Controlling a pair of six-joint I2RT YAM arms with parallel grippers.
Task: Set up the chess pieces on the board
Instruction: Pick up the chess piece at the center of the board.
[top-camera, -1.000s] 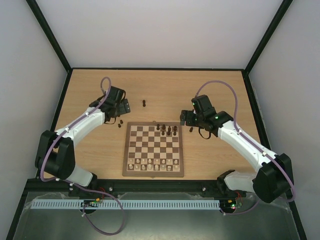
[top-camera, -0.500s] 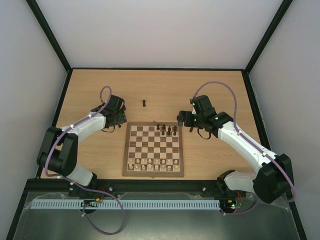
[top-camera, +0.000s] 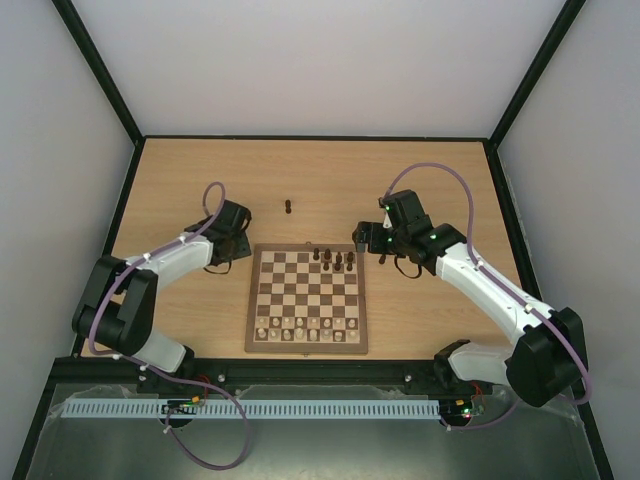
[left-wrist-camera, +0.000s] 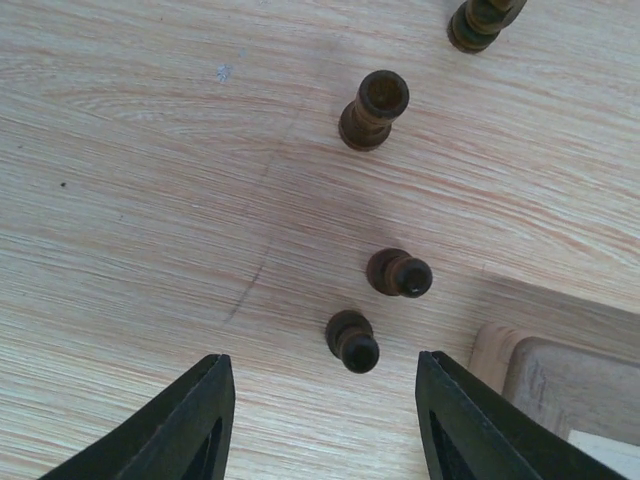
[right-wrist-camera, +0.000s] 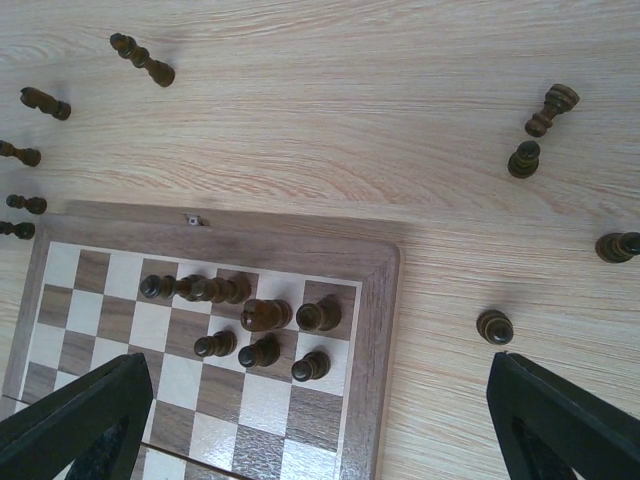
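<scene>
The board (top-camera: 305, 295) lies mid-table, with several dark chess pieces (top-camera: 336, 261) standing at its far right corner. My left gripper (top-camera: 237, 245) hovers low over the table just beyond the board's far left corner (left-wrist-camera: 560, 385). In the left wrist view it (left-wrist-camera: 322, 374) is open, and a dark pawn (left-wrist-camera: 352, 342) stands just ahead of the tips, touched by neither. Beyond it stand a second pawn (left-wrist-camera: 400, 273) and a taller piece (left-wrist-camera: 373, 110). My right gripper (top-camera: 368, 240) hangs open above the board's far right corner (right-wrist-camera: 380, 350), holding nothing.
Pale chessmen (top-camera: 305, 329) fill the board's near rows. One dark piece (top-camera: 288, 207) stands alone farther back. Loose dark pieces dot the table right of the board (right-wrist-camera: 494, 326) (right-wrist-camera: 523, 159) (right-wrist-camera: 618, 246), and others lie beyond its far left (right-wrist-camera: 142, 58) (right-wrist-camera: 45, 102).
My left gripper has come nearer, down toward the pieces by the board's far left corner, and its jaws have narrowed. The right gripper has edged slightly toward the board.
</scene>
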